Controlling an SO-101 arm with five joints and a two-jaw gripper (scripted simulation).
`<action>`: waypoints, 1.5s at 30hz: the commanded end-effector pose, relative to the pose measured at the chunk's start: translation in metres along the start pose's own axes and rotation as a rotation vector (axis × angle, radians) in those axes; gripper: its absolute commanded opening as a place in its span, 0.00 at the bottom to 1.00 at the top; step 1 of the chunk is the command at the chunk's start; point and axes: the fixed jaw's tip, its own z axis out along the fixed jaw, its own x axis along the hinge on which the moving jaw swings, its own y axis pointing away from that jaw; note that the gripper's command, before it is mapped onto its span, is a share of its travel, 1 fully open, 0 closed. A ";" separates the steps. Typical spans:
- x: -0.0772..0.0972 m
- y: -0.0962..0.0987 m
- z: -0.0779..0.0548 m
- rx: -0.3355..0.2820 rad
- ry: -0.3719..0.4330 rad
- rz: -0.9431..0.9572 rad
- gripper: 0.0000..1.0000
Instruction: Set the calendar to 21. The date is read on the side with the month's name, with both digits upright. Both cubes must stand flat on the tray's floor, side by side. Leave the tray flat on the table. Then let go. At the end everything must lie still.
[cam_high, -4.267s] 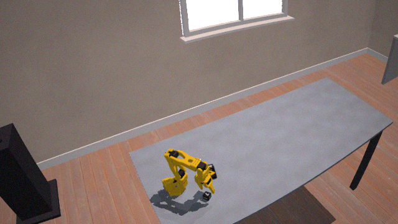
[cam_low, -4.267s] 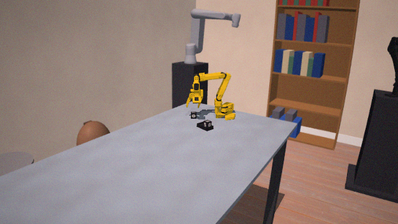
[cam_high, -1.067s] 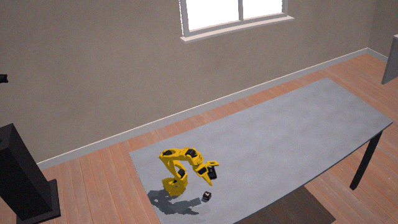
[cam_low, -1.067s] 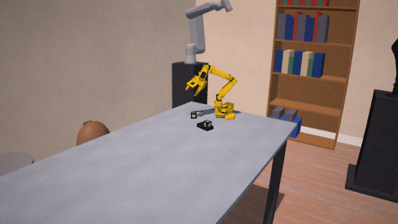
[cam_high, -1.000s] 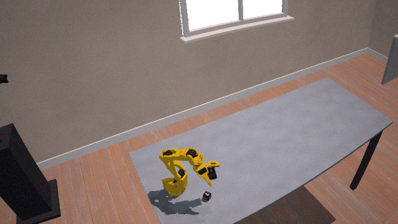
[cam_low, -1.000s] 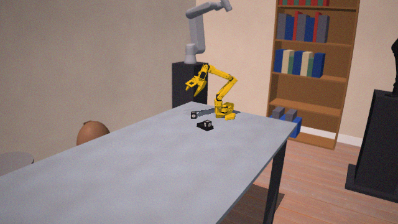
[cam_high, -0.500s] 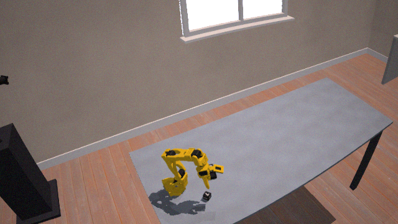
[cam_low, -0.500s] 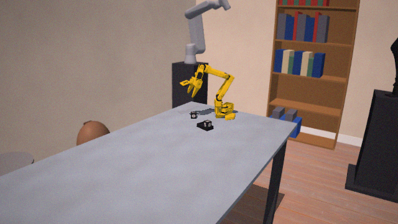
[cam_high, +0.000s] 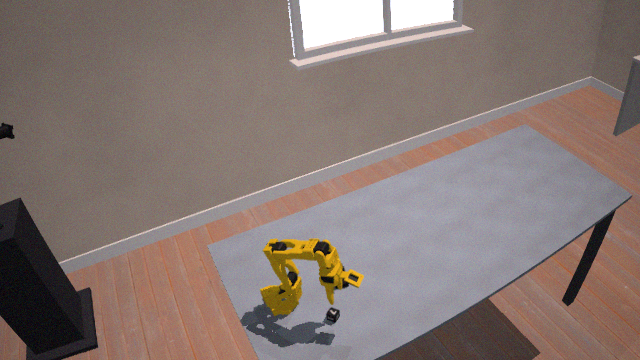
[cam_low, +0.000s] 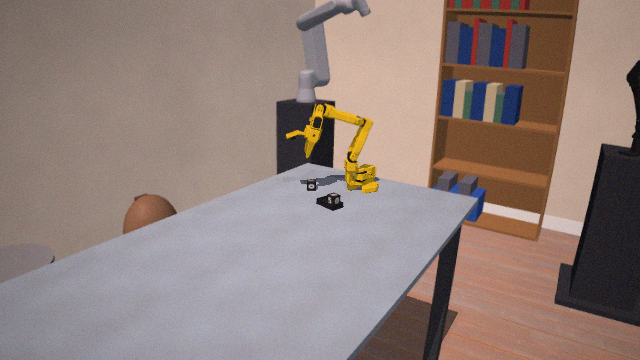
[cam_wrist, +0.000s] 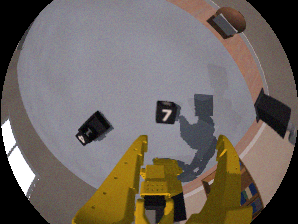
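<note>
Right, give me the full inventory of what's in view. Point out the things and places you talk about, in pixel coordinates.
table (cam_high: 425, 225) (cam_low: 200, 280) (cam_wrist: 100, 65): one, grey, centre
loose cube (cam_high: 332, 314) (cam_low: 311, 185) (cam_wrist: 166, 112): one, black, on the table
tray (cam_low: 323, 203) (cam_wrist: 102, 121): one, black, on the table
other cube (cam_low: 333, 199): one, black, in the tray
window (cam_high: 386, 17): one, pale frame, in the wall
bookcase (cam_low: 563, 100): one, brown, far wall
books (cam_low: 480, 100): many, mixed colours, on its shelves
pedestals (cam_high: 35, 290) (cam_low: 610, 225): two, black, on the floor
second arm (cam_low: 315, 55): one, grey, on a pedestal
rounded object (cam_low: 150, 212) (cam_wrist: 232, 19): one, brown, beyond the table
arm (cam_high: 327, 257) (cam_low: 360, 140): one, yellow, at the table's end
gripper (cam_high: 345, 291) (cam_low: 297, 146) (cam_wrist: 182, 137): one, yellow, above the table, open
</note>
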 end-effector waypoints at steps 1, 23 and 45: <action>-0.006 0.002 -0.005 -0.004 -0.028 0.046 0.35; -0.003 0.002 0.007 0.000 0.061 0.085 0.35; 0.026 0.002 0.064 0.025 0.479 0.082 0.35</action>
